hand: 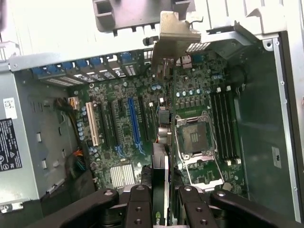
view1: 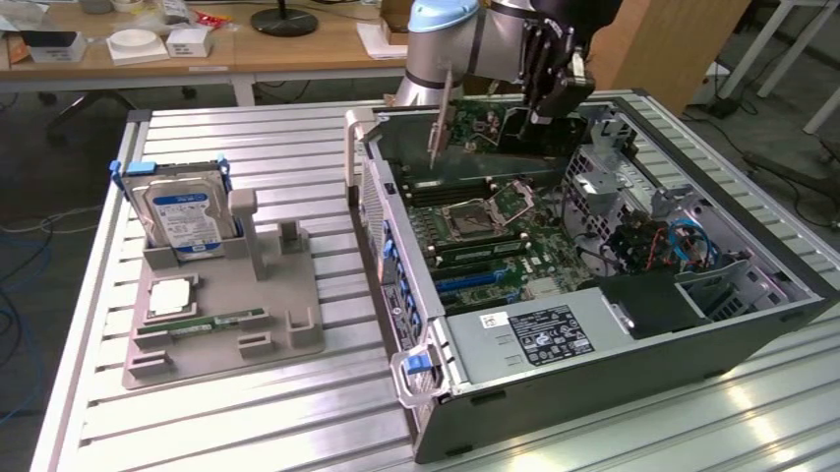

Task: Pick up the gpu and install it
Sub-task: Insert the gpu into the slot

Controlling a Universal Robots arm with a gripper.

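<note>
Black fingers (hand: 140, 204) of the claw (hand: 161, 190) are clamped on the upper edge of the gpu (hand: 160, 164), seen edge-on from the wrist view, its silvery end bracket (hand: 175, 34) pointing toward the rear wall of the open computer case (view1: 591, 393). The card hangs upright and narrow-side down over the motherboard (hand: 118, 142), apparently so that its connector edge faces the expansion slots and its bracket meets the rear openings. It hangs beside the long blue slot (hand: 133, 121) and the bare processor socket (hand: 194, 137), and judging by the exterior view it is above the board, not seated in it. From that view the arm reaches down into the far end of the case, where the claw (view1: 545, 103) carries the dark card. Well apart, toward the exterior view's left, a grey fixture (view1: 282, 315) on the slatted metal table (view1: 236, 138) keeps a hard drive (view1: 184, 216) standing upright and a slim green memory stick (view1: 216, 320) lying flat, each in its own holder, untouched by the work in hand
</note>
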